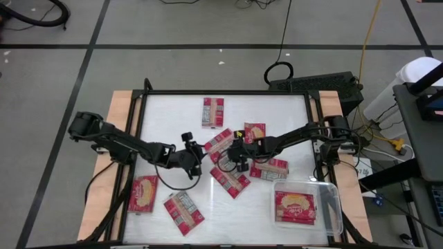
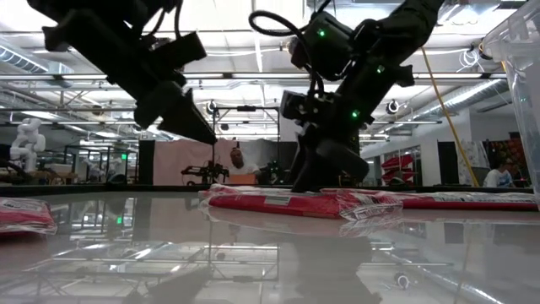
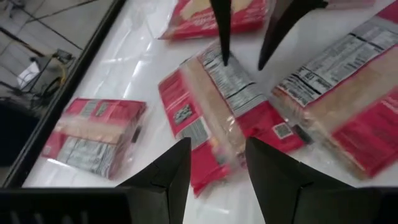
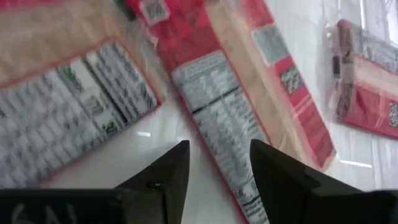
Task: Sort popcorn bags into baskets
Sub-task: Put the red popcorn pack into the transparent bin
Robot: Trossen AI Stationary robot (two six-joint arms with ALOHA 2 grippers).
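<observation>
Several red popcorn bags lie flat on the white table. One print-side-up bag point(image 1: 217, 142) point(image 3: 217, 118) point(image 4: 224, 118) lies in the middle between both grippers. My left gripper point(image 1: 199, 164) point(image 3: 217, 168) is open and raised just left of it point(image 2: 207, 135). My right gripper point(image 1: 230, 156) point(image 4: 214, 168) is open and low over that bag's right end point(image 2: 325, 173) point(image 3: 242, 62). The clear basket point(image 1: 331, 200) stands at the near right with more than one bag point(image 1: 295, 207) lying inside. My right gripper comes down at a slant from the table's right, with its open fingers point(image 3: 222, 50) over the end of the print-side-up bag point(image 3: 233, 81). Whether the fingertips touch the bag, I cannot tell. The bag lies flat on the table.
Other bags lie at the far middle point(image 1: 212, 111), right of centre point(image 1: 254, 131) point(image 1: 270, 168), near centre point(image 1: 230, 181) and near left point(image 1: 144, 194) point(image 1: 183, 211). A black frame point(image 1: 138, 138) edges the table. The basket's wall point(image 2: 527, 101) rises at the near right.
</observation>
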